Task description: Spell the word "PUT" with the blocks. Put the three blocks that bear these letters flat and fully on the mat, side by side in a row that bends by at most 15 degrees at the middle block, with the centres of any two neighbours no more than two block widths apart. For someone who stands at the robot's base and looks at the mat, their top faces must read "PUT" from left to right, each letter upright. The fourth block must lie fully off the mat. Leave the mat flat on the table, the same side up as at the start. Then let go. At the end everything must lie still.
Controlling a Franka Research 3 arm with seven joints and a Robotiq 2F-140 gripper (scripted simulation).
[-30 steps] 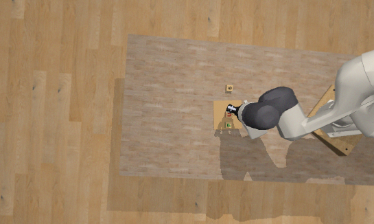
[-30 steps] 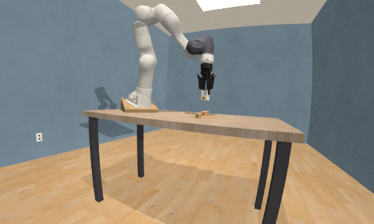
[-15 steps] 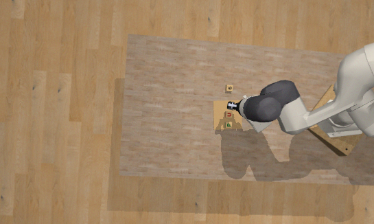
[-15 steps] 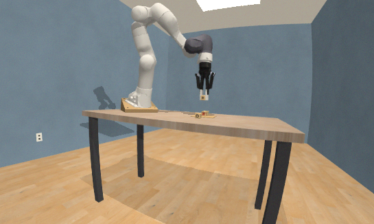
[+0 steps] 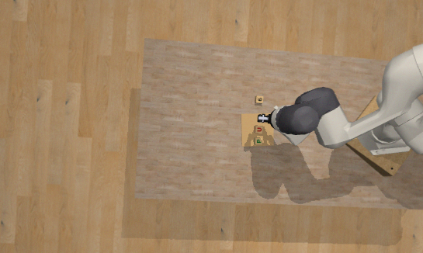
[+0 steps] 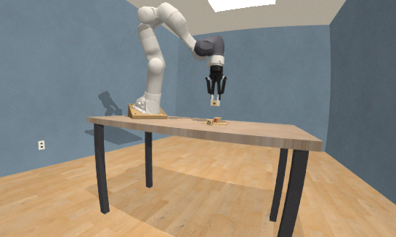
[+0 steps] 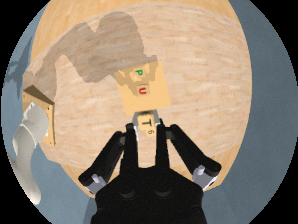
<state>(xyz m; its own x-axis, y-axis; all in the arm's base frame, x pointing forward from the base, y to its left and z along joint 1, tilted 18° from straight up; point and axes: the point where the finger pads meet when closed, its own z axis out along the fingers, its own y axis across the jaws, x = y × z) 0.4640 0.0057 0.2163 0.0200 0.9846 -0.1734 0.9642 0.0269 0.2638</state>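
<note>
My gripper [image 5: 262, 117] is shut on a small wooden block [image 7: 148, 125] with a dark letter that looks like a T. It holds the block well above the table, over the far end of the tan mat [image 5: 253, 129]. The side view shows the block [image 6: 215, 103] hanging between the fingers, high over the mat [image 6: 217, 123]. On the mat lie the red U block [image 5: 259, 129] and the green P block [image 5: 258, 141], side by side and close together. Both also show in the wrist view, the U block [image 7: 143, 88] and the P block [image 7: 139, 72]. The fourth block [image 5: 259, 99] lies on the table, off the mat.
The robot's base plate [image 5: 379, 136] sits at the right end of the table. The arm's shadow falls over the near part of the mat and the table beside it. The table's edges are far from the mat.
</note>
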